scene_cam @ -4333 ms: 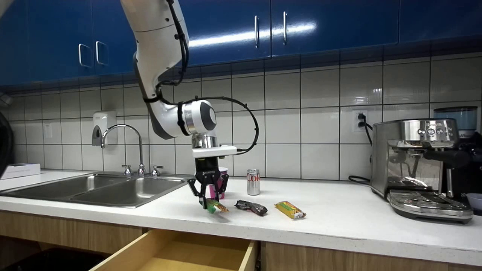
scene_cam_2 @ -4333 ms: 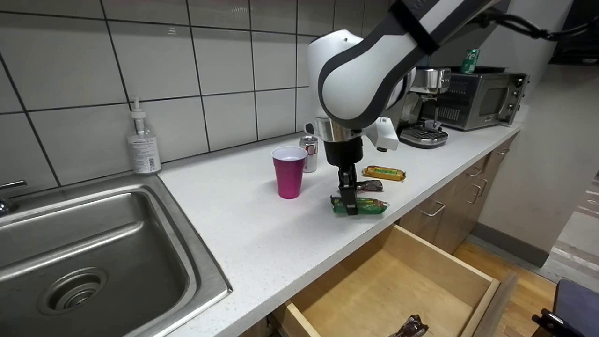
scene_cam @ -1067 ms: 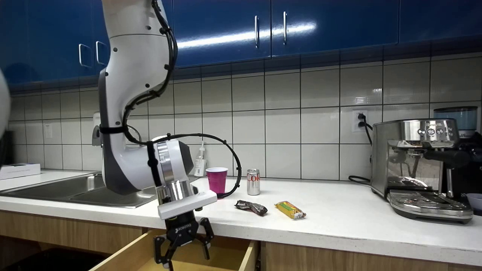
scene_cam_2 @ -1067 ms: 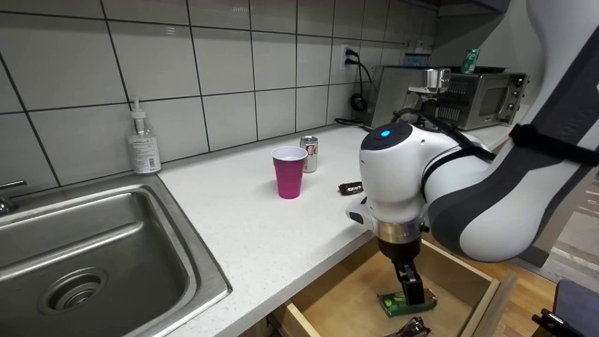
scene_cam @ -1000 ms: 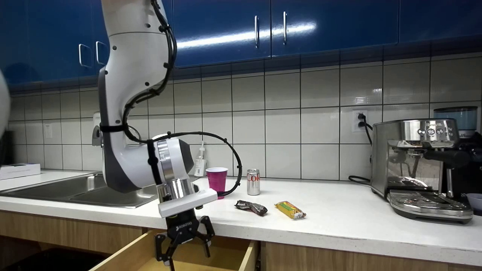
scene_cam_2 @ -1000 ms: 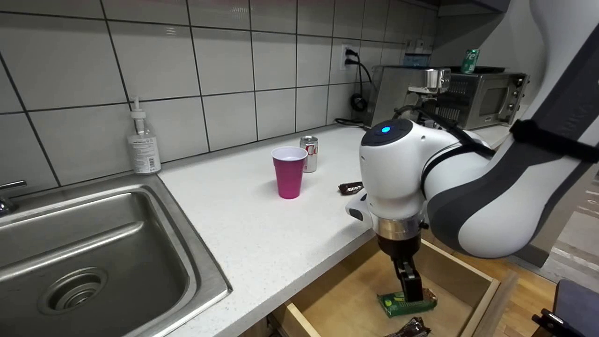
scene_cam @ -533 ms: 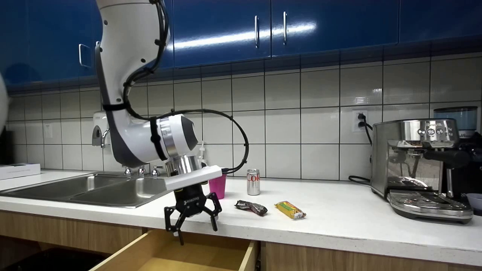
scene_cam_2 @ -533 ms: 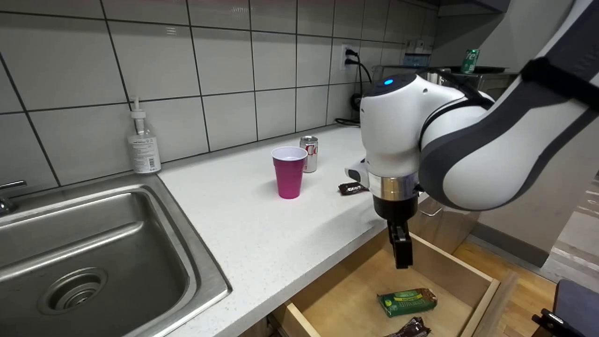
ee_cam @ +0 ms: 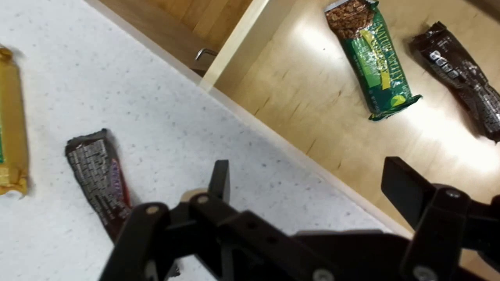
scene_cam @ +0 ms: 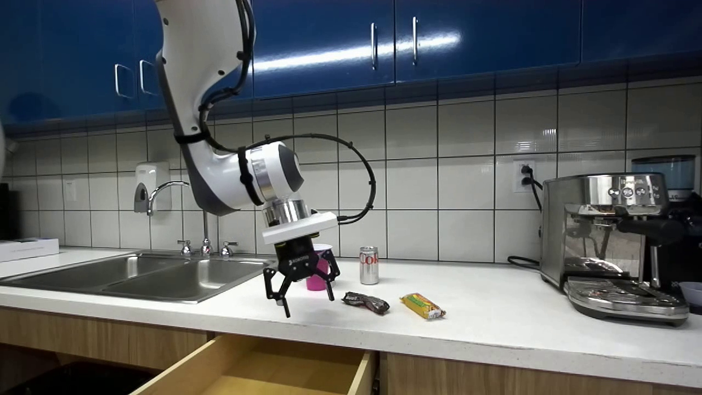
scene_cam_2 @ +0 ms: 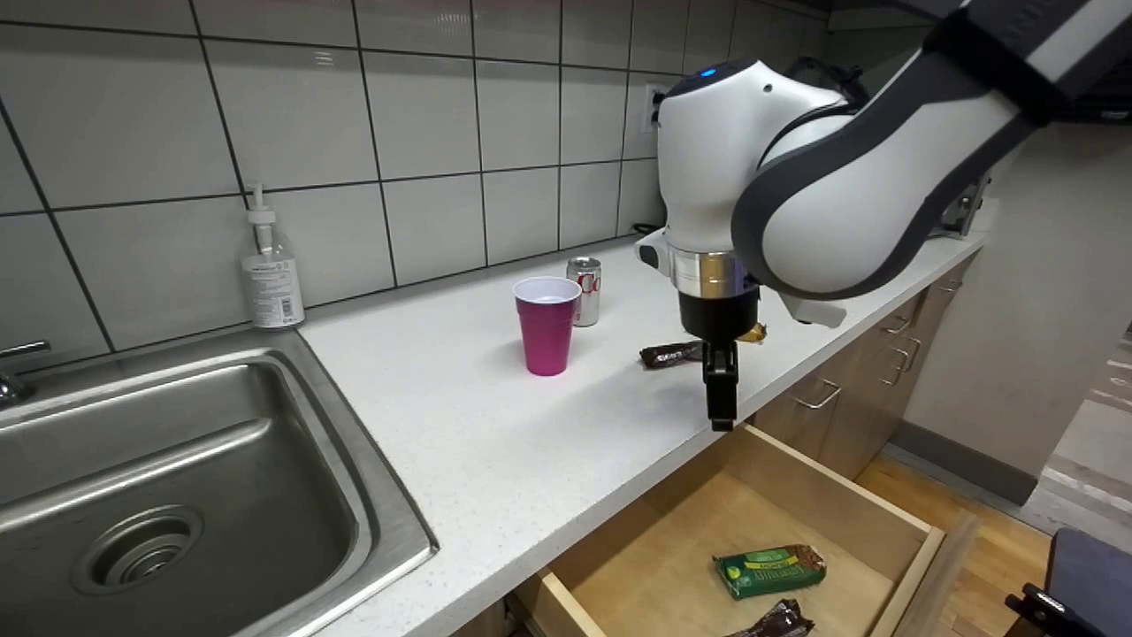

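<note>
Fingers point(scene_cam_2: 721, 402) have risen above the front edge of the tabletop point(scene_cam_2: 478, 442), wide apart, empty. Inside drawer point(scene_cam_2: 654, 557): green bar point(ee_cam: 371, 58), brown bar point(ee_cam: 461, 78). Remaining near that edge: dark bar point(scene_cam: 366, 302), yellow bar point(scene_cam: 422, 306).

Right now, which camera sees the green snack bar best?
The wrist view: the green snack bar looks biggest there, almost whole, and you can make out letters on it. In an exterior view it lies whole but smaller in the drawer. In an exterior view showing just part of that drawer, it's out of sight.
</note>
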### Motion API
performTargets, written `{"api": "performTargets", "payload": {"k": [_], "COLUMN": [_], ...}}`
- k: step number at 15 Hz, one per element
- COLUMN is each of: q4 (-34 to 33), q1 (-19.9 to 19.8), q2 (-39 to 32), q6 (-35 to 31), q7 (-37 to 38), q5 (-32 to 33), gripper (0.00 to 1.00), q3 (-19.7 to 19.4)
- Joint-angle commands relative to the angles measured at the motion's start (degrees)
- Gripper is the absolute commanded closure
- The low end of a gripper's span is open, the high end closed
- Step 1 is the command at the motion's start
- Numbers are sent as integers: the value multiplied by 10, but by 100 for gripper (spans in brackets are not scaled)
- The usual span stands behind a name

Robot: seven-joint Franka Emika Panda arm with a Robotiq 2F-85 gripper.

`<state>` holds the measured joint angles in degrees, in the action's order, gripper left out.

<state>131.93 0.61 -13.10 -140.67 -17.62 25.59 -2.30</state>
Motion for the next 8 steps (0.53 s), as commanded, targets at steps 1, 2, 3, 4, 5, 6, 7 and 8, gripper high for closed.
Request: {"api": "performTargets", "payload": {"k": [1,2,3,4,5,6,7,8], "q4": [-67,-81,-95,-112,-128,-142,-156,-169], "q1": [-15,-18,-20,-25,-29,-32,-36,-41], "q2": [-33,-42,-51,-63,-74,-84,-94,-104], "q6": [25,25,25,26,28,29,30,32], "q7": [-28,-33,-38,-51,-60,-64,-73,-83], "q5": [-5,-5,-4,-7,-11,-11,-14,-16], "gripper": [0,0,0,0,0,0,0,0], "q3": [-2,-3,-5,-5,-4,-5,-4,-3]}}
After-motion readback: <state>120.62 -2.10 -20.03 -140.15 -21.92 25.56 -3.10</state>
